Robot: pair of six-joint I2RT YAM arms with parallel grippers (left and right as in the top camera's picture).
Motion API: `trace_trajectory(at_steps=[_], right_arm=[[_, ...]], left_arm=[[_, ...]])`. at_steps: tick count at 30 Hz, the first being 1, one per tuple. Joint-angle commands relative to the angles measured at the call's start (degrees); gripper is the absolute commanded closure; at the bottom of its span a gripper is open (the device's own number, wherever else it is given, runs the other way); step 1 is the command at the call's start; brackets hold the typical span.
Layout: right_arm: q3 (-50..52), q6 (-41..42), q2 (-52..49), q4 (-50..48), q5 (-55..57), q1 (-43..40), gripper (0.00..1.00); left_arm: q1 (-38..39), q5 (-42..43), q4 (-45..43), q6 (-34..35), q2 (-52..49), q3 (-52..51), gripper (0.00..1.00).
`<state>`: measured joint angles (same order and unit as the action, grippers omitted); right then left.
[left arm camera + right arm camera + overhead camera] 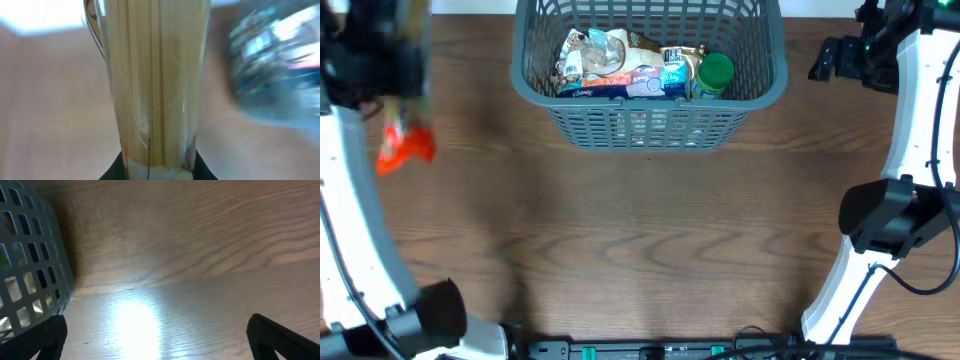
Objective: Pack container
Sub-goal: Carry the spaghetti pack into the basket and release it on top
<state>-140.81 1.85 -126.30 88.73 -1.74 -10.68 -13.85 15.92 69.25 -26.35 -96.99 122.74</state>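
My left gripper point(390, 85) clamps the spaghetti pack point(155, 85) lengthwise, ready for the basket point(650, 125); my right gripper point(157, 340) hangs spread, out of the way.

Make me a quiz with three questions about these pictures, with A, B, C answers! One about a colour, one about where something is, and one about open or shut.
1. The lid in the basket is:
A) red
B) green
C) blue

2. The spaghetti is:
A) in the basket
B) in the left gripper
C) under the basket

3. The right gripper is:
A) open
B) shut on the lid
C) shut on the basket

Answers:
1 B: the lid is bright green beside the packets.
2 B: the left wrist view shows the spaghetti clamped between that gripper's fingers.
3 A: its fingers stand wide apart, with only bare table between them.
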Motion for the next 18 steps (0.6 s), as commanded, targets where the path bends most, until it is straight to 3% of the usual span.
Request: trace_trajectory(at_steps=[1,5,7,18], right_arm=[[0.0,-1.5,-0.1,-0.6,-0.2,0.3,0.01],[0.0,-2.0,-0.1,-1.0,-0.2,0.3,0.01],[0.0,-2.2,-0.1,-1.1,-0.2,0.3,0.01],[0.0,-2.4,-0.1,-0.5,-0.2,0.3,0.01]], left_arm=[[8.4,3.5,-1.7,-14.1,1.0,5.4,0.94],[18.0,3.5,-6.8,-35.5,0.4,5.5,0.94],[21.4,3.5,-10.3,-40.8,-0.7,5.5,0.94],[29.7,3.6,-25.1,-42.4,-14.8,5.5,0.94]])
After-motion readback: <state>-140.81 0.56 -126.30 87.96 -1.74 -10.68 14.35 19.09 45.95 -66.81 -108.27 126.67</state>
